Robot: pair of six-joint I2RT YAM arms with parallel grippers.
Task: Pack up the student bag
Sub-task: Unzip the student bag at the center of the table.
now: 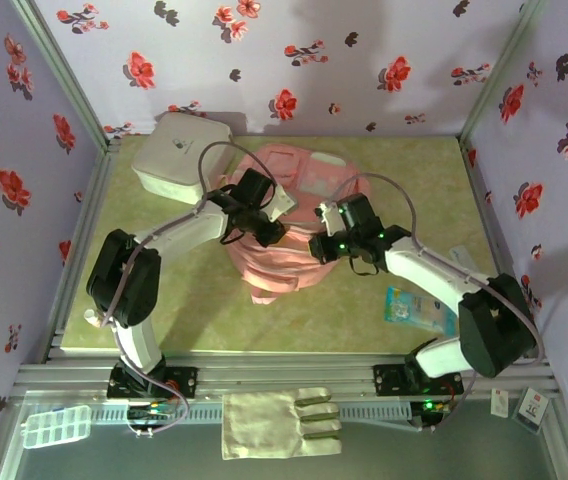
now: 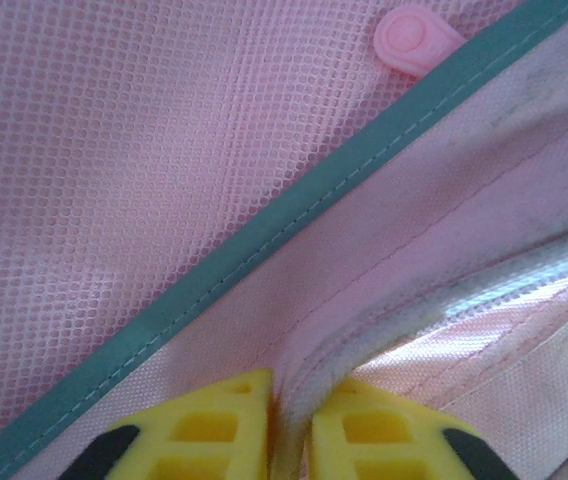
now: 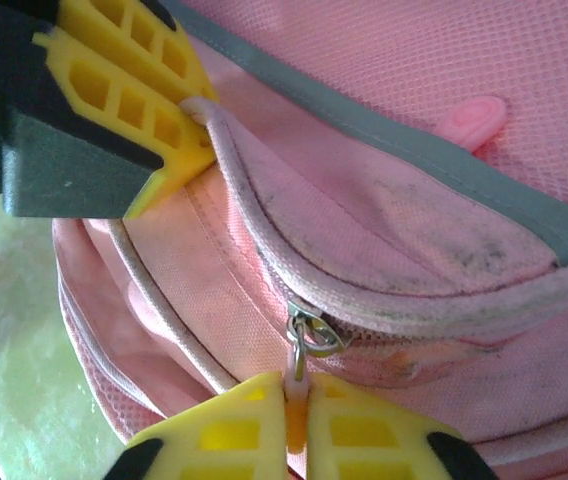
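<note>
We note left gripper [image 2: 292,405] clamps student bag [image 1: 269,278] piping [image 3: 236,195], right gripper [image 3: 296,405] pinches its zipper pull [image 3: 297,365]; skewed tug risks slip.

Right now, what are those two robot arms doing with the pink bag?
Both arms are working on the big soft pink fabric backpack lying on the green table. The left pincer pinches the pale corded edge of a pocket. The right pincer grips that pocket's zipper pull. It looks like they are about to work the zip.
</note>
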